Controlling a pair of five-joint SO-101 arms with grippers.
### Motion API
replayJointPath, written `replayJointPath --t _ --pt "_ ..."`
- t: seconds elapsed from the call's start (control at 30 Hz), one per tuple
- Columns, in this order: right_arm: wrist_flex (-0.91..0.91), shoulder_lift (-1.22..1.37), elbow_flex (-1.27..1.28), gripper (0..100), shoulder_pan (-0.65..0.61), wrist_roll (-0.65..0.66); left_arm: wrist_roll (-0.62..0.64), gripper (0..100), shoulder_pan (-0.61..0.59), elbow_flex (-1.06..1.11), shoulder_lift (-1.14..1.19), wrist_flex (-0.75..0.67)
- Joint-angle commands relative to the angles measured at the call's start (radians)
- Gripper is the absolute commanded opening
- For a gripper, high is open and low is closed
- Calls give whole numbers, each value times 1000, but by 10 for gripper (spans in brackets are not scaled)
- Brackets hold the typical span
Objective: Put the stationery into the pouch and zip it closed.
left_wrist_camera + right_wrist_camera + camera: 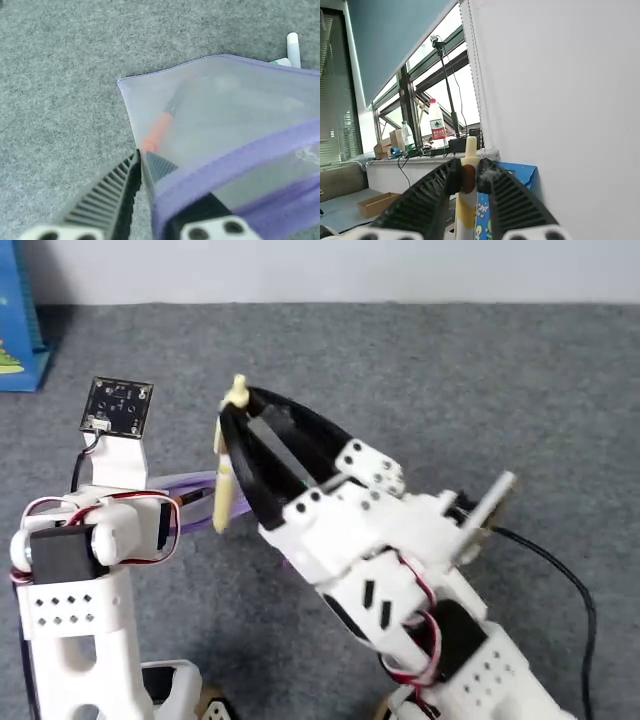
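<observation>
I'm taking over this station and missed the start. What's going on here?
Two arms are packing a pouch. The left gripper is clamped on the edge of the translucent purple pouch, which has an orange item inside. The right gripper is shut on a cream pen and holds it up above the grey mat, close beside the pouch. The pen is not yet in the pouch.
</observation>
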Motion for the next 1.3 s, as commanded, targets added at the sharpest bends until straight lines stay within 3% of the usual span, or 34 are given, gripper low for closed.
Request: replayJointPath --t 0.0,0.13,0.33,0.43,0.8,0.97,1.27 --pt "-101 79 -5 7 -7 -8 9 11 9 -1 8 -3" --pt "-176 148 46 7 -7 57 9 11 5 -1 8 -3" --pt "-501 199 308 7 -10 204 9 11 5 -1 8 -5" --pt "-581 194 408 7 -12 233 9 11 5 -1 8 -5" --pt "-541 12 454 7 -21 238 9 11 5 -1 8 -3" --pt "-544 -21 448 7 -21 345 9 11 9 -8 8 -2" --pt "-593 -16 460 7 -24 393 9 11 11 -39 8 21"
